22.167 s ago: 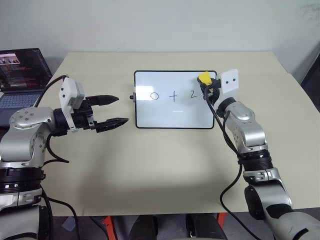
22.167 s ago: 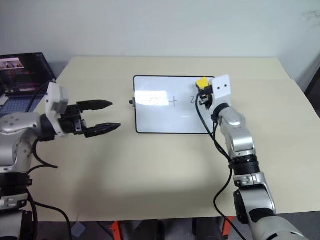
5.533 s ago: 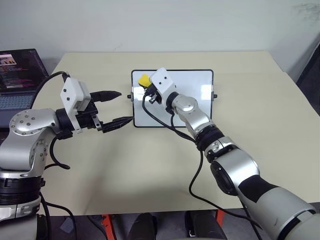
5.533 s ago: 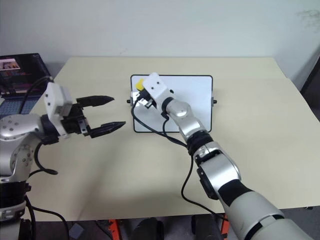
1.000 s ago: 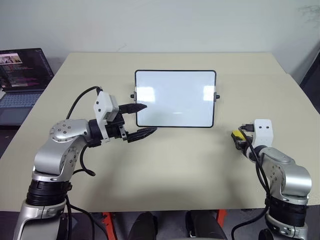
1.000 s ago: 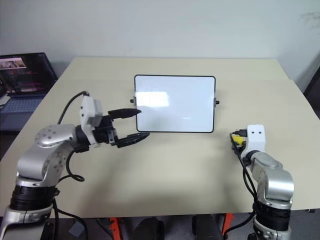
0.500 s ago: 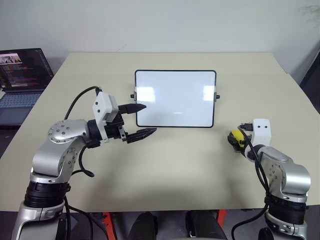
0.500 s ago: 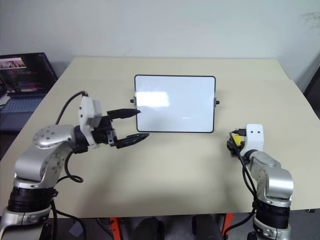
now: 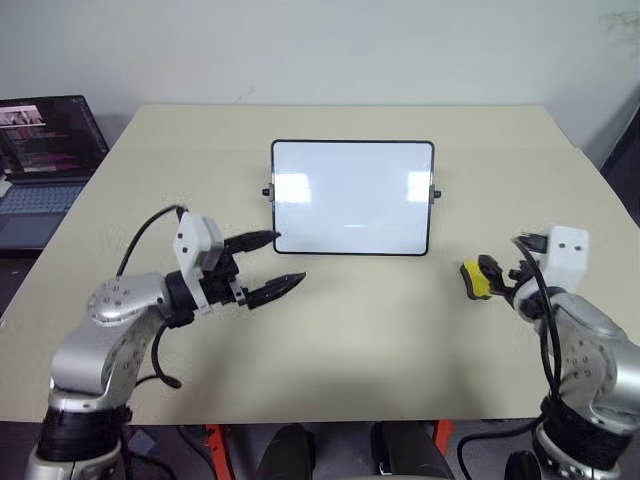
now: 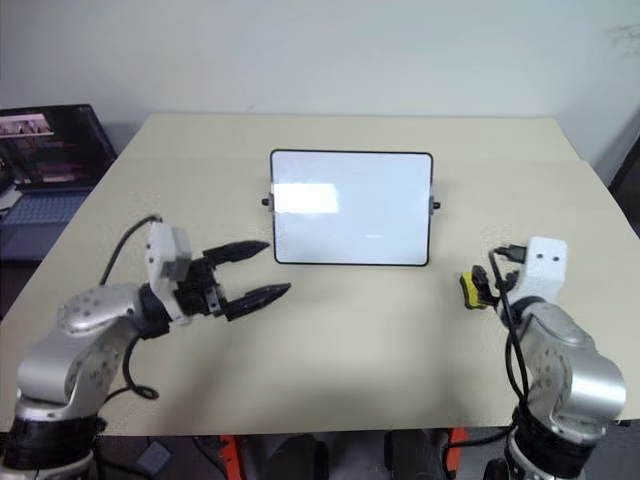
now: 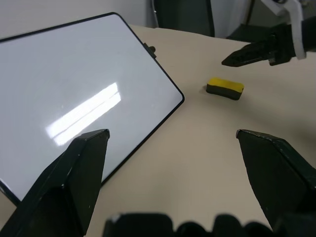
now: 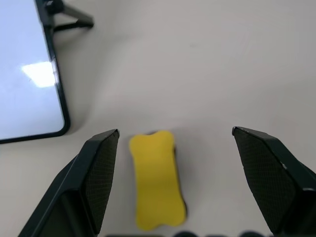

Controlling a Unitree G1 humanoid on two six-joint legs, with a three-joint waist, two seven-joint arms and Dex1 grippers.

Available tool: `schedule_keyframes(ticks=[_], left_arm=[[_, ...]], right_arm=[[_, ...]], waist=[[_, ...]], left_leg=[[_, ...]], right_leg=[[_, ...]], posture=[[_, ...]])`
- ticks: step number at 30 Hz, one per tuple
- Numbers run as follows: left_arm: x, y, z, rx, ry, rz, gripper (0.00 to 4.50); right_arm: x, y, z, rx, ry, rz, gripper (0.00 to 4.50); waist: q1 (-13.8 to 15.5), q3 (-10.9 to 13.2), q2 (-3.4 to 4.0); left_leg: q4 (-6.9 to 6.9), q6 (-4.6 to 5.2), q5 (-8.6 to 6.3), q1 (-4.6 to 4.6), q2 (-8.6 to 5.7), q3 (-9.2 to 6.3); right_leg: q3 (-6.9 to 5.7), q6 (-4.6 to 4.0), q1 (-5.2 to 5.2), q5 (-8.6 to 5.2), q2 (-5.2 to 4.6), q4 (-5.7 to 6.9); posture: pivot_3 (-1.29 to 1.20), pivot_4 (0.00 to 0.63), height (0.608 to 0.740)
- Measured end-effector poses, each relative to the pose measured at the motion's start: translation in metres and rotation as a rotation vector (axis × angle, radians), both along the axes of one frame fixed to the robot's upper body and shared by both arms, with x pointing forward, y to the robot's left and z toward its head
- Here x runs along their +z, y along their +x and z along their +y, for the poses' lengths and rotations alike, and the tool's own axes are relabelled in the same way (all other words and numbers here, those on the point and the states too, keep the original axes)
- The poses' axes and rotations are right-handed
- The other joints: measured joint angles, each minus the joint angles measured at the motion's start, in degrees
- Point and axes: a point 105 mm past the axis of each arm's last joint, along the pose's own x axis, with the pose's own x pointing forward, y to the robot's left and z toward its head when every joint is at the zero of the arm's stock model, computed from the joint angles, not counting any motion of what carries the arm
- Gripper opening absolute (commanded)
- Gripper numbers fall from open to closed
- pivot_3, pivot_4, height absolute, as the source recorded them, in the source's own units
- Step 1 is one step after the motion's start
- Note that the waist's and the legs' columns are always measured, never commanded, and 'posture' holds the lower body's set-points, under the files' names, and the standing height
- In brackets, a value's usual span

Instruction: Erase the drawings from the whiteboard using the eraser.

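Observation:
The whiteboard (image 9: 352,197) lies in the middle of the table, its white face blank, with no drawings on it. The yellow eraser (image 9: 476,280) rests on the table to the right of the board's near right corner. My right gripper (image 12: 173,133) hovers just right of and above the eraser (image 12: 157,177), open, with the block lying free below the wide-spread fingers. My left gripper (image 9: 288,258) is open and empty, level, near the board's near left corner without touching it. In the left wrist view the eraser (image 11: 224,88) sits past the board's corner.
An open laptop (image 9: 45,150) stands at the far left, off the beige table (image 9: 350,330). Bare tabletop stretches between the two arms and in front of the board. The table's right edge (image 9: 600,170) runs close to my right arm.
My right gripper opened and let go of the eraser, which now lies on the table, and the hand drew back and down. My left gripper moved in toward the board's corner.

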Motion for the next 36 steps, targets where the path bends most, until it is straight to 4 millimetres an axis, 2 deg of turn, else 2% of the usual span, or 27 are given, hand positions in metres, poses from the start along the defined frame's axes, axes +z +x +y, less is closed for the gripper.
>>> schedule_keyframes(ticks=[4, 6, 9, 12, 15, 17, 20, 23, 29, 34, 36], left_arm=[[-0.026, -0.014, 0.006, 0.171, -0.089, 0.059, 4.5], [-0.037, -0.014, 0.013, 0.295, -0.119, 0.063, 4.5], [-0.038, -0.011, 0.023, 0.44, -0.123, 0.007, 4.5], [-0.05, -0.013, 0.039, 0.656, -0.089, -0.031, 4.5], [-0.068, -0.024, 0.058, 0.891, -0.026, -0.024, 4.5], [-0.078, -0.037, 0.06, 0.978, 0.006, -0.006, 4.5], [-0.082, -0.052, 0.056, 1.057, 0.031, -0.003, 4.5], [-0.078, -0.058, 0.051, 1.091, 0.029, -0.034, 4.5], [-0.084, -0.058, 0.061, 1.11, 0.027, -0.074, 4.5], [-0.087, -0.051, 0.061, 1.082, 0.039, -0.101, 4.5], [-0.088, -0.05, 0.061, 1.081, 0.033, -0.112, 4.5]], right_arm=[[-0.025, -0.03, -0.014, -0.051, -0.061, 0.016, 3.97], [-0.037, -0.043, -0.014, -0.055, -0.075, 0.015, 3.97], [-0.038, -0.05, -0.008, -0.043, -0.085, -0.042, 3.97], [-0.039, -0.059, 0.0, -0.035, -0.07, -0.125, 3.97], [-0.041, -0.065, 0.001, -0.044, -0.082, -0.182, 3.97], [-0.045, -0.068, 0.0, -0.058, -0.082, -0.201, 3.97], [-0.054, -0.07, 0.001, -0.069, -0.082, -0.215, 3.97], [-0.064, -0.071, 0.007, -0.064, -0.082, -0.215, 3.97], [-0.076, -0.074, 0.019, -0.07, -0.061, -0.221, 3.97], [-0.084, -0.074, 0.032, -0.033, -0.034, -0.212, 3.97], [-0.083, -0.074, 0.031, -0.03, -0.038, -0.212, 3.97]], waist=[[0.05, -0.09, 0.09], [0.07, -0.1, 0.11], [0.07, -0.13, 0.13], [-0.05, -0.13, 0.18], [-0.07, -0.21, 0.05], [0.06, -0.25, -0.03], [0.11, -0.25, -0.07], [0.17, -0.24, -0.03], [0.18, -0.23, -0.01], [0.21, -0.23, -0.03], [0.26, -0.22, -0.02]], left_leg=[[-0.04, 0.03, -0.02, 0.1, -0.01, 0.01], [-0.03, 0.03, -0.02, 0.22, -0.01, 0.03], [-0.02, 0.03, -0.01, 0.43, -0.01, 0.06], [-0.35, 0.04, -0.03, 1.37, 0.07, 0.07], [-0.5, 0.03, -0.02, 1.47, 0.07, 0.16], [-0.58, 0.03, -0.02, 1.44, 0.06, 0.17], [-0.69, 0.02, -0.03, 1.38, 0.06, 0.16], [-0.74, 0.02, -0.02, 1.3, 0.07, 0.14], [-0.75, 0.02, -0.02, 1.18, 0.08, 0.16], [-0.76, 0.02, -0.03, 1.12, 0.08, 0.09], [-0.76, 0.01, -0.03, 1.1, 0.07, 0.11]], right_leg=[[0.0, 0.02, 0.17, 0.01, -0.03, -0.17], [0.02, 0.04, 0.25, 0.02, -0.03, -0.12], [0.06, 0.12, 0.41, 0.09, 0.0, -0.05], [0.05, 0.39, 1.42, -0.09, 0.06, -0.59], [0.15, 0.44, 1.49, -0.07, 0.07, -0.78], [0.15, 0.4, 1.47, -0.05, 0.04, -0.84], [0.13, 0.34, 1.4, -0.06, 0.03, -0.87], [0.1, 0.35, 1.34, -0.14, 0.03, -0.86], [0.08, 0.29, 1.21, -0.2, 0.04, -0.84], [0.01, 0.26, 1.18, -0.19, 0.04, -0.88], [0.03, 0.26, 1.18, -0.18, 0.03, -0.89]], posture=[[0.0, 0.15, 0.74], [0.0, 0.15, 0.74], [0.0, 0.15, 0.74], [0.0, 0.15, 0.74], [0.0, 0.15, 0.74], [0.0, 0.15, 0.74], [0.0, 0.15, 0.74], [0.0, 0.15, 0.74], [0.0, 0.15, 0.74], [0.0, 0.15, 0.74], [0.0, 0.15, 0.74]])
